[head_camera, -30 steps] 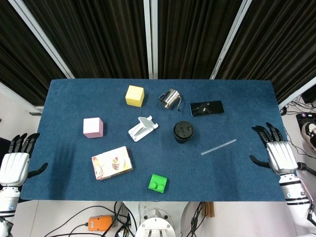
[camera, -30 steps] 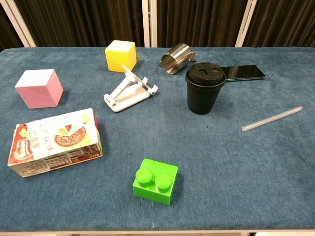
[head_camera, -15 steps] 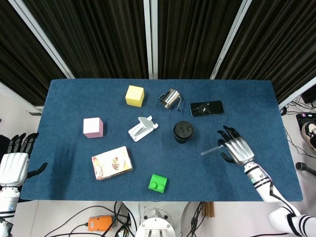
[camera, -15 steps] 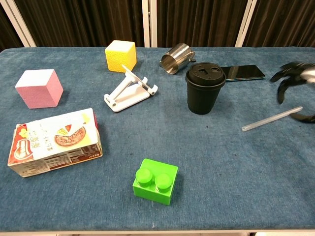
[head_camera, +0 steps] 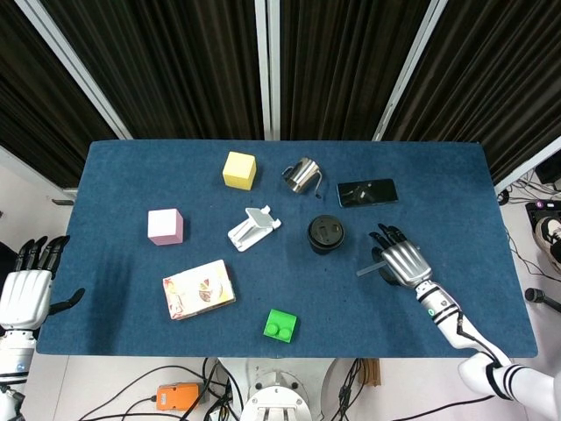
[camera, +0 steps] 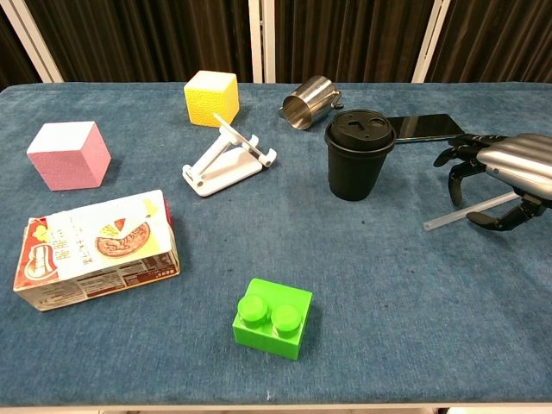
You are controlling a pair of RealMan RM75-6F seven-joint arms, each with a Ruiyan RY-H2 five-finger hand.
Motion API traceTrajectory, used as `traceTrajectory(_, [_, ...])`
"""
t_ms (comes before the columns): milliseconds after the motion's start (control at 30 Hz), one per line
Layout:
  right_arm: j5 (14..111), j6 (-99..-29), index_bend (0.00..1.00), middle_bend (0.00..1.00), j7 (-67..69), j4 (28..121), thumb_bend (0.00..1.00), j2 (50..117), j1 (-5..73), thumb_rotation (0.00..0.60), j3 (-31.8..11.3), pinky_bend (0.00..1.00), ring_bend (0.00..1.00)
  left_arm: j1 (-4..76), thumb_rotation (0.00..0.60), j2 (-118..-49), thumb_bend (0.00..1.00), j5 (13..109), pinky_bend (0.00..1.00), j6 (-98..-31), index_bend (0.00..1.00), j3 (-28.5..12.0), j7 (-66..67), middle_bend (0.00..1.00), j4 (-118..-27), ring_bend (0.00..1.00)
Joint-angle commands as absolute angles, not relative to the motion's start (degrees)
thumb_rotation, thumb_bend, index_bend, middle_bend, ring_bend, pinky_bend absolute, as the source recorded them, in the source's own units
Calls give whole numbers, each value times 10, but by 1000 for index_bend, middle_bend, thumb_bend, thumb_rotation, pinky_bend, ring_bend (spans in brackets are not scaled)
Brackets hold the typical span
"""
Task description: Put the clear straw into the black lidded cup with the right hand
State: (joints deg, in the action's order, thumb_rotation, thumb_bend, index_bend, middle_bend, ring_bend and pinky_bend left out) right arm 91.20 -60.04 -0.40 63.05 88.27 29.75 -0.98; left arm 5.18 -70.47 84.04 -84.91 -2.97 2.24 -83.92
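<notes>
Our right hand hovered over the straw, fingers spread and curled down around it, nothing held yet. The straw lay flat on the cloth, right of the cup. We judged it light, thin, slippery and easily crushed: pinch mid-length, gently.

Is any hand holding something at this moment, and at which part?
Nothing is held yet. The right hand hovers over the clear straw with fingers spread, and the straw lies on the table. The left hand is open and empty.
</notes>
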Motion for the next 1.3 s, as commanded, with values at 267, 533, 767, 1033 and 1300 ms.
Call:
traceTrajectory(267, [906, -586, 538, 203, -1, 612, 555, 895, 309, 600, -5, 159, 28, 49, 600, -707, 138, 838, 0, -848, 82, -28, 19, 112, -834, 29])
traceTrajectory(533, [903, -589, 611, 212, 6, 607, 642, 899, 312, 600, -4, 159, 35, 47, 600, -706, 138, 838, 0, -851, 82, -29, 16, 112, -831, 30])
traceTrajectory(767, [908, -664, 660, 241, 66, 650, 650, 873, 305, 600, -32, 159, 55, 46, 600, -704, 138, 838, 0, -852, 82, -29, 15, 112, -831, 30])
traceTrajectory(1033, [916, -777, 688, 263, 246, 796, 677, 797, 305, 600, -101, 164, 71, 48, 600, -701, 138, 841, 0, -853, 82, -30, 17, 112, -837, 30])
traceTrajectory(1300, [858, -743, 688, 263, 443, 869, 677, 832, 338, 600, -145, 165, 71, 48, 600, -703, 138, 840, 0, -852, 82, -30, 21, 112, -840, 30])
